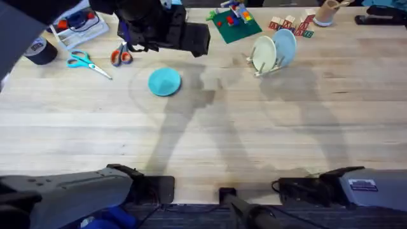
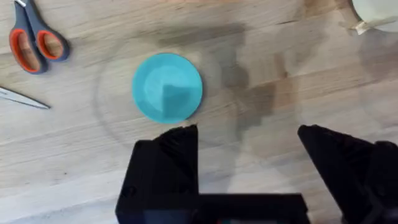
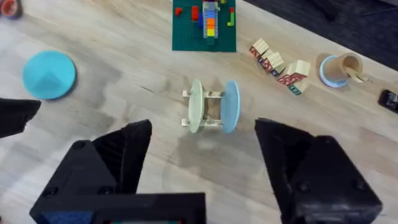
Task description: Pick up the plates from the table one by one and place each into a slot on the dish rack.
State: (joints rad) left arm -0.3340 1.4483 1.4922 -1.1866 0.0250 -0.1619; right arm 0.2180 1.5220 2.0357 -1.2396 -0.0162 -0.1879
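Three plates are showing. One teal plate (image 1: 165, 82) is lying flat on the table (image 1: 254, 146), with bare wood all around it. Two more, a cream plate (image 1: 263, 52) and a pale blue plate (image 1: 285, 46), are standing upright in the dish rack (image 1: 261, 66) near the table's far edge. Two pairs of scissors (image 1: 121, 55) are lying to the left. My left pincer (image 2: 245, 146) is hanging above the teal plate, fingers apart. My right pincer (image 3: 202, 152) is gaping open toward the rack.
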